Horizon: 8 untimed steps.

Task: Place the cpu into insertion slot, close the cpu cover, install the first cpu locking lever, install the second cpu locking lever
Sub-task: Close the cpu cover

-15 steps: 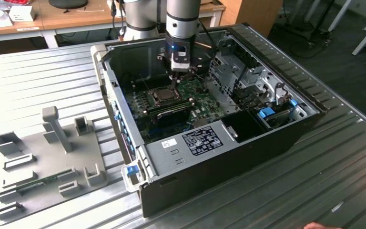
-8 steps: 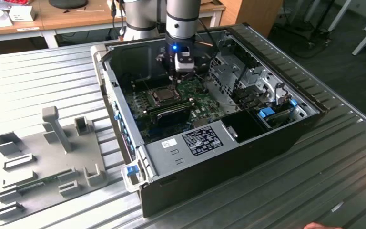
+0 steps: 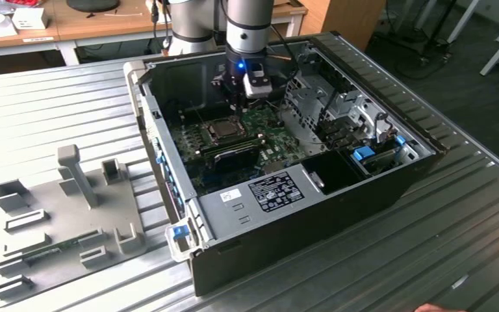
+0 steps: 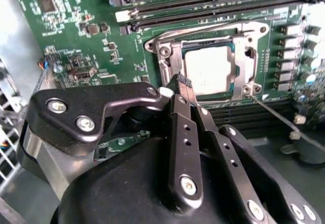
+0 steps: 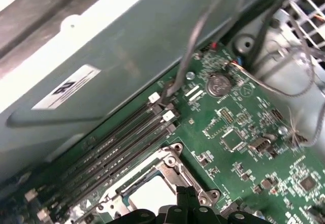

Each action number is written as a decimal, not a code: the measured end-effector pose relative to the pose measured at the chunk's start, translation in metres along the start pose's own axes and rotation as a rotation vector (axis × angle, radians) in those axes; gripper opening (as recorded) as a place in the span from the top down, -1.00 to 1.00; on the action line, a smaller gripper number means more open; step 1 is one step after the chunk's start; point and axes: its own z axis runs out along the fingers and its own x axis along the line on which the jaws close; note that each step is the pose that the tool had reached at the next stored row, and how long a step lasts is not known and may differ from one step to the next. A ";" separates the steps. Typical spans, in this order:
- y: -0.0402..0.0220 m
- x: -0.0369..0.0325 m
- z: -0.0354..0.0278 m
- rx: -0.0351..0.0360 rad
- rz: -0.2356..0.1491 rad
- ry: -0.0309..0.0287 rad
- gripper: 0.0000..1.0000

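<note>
Pincer (image 4: 184, 83): fingers pressed together with nothing seen between them, tips just beside a corner of the insertion slot (image 4: 163, 64).
Cpu (image 4: 208, 71): lies flat in the slot on the green board; its grey top shows through the window of the lowered cpu cover (image 4: 246, 45).
Locking lever (image 4: 277, 116): thin wire rod jutting away from the slot's corner, seemingly unlatched.
Handling: the cpu is probably light, stiff and fragile, so hold it by the edges only. The lever looks springy and slick and is best gripped near its free end.

Exterior view high up and well back, looking down into the open computer case (image 3: 336, 227), my arm (image 3: 247, 26) at its twelve o'clock, both wrist views riding on my arm, very near the green board (image 4: 66, 26), both sharing the cpu (image 4: 208, 69) and the long black slots (image 4: 203, 5).
</note>
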 end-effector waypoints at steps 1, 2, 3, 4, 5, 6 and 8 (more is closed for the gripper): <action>0.0000 0.0000 0.0001 0.0000 -0.018 0.0004 0.79; 0.0000 0.0000 0.0002 -0.0002 -0.036 0.0008 0.79; 0.0000 0.0000 0.0003 -0.0002 -0.054 0.0012 0.79; 0.0000 0.0000 0.0005 -0.0003 -0.074 0.0016 0.79; 0.0000 0.0000 0.0006 -0.0004 -0.092 0.0019 0.79; 0.0000 0.0000 0.0007 -0.0004 -0.110 0.0023 0.79; 0.0000 0.0000 0.0009 -0.0006 -0.145 0.0031 0.79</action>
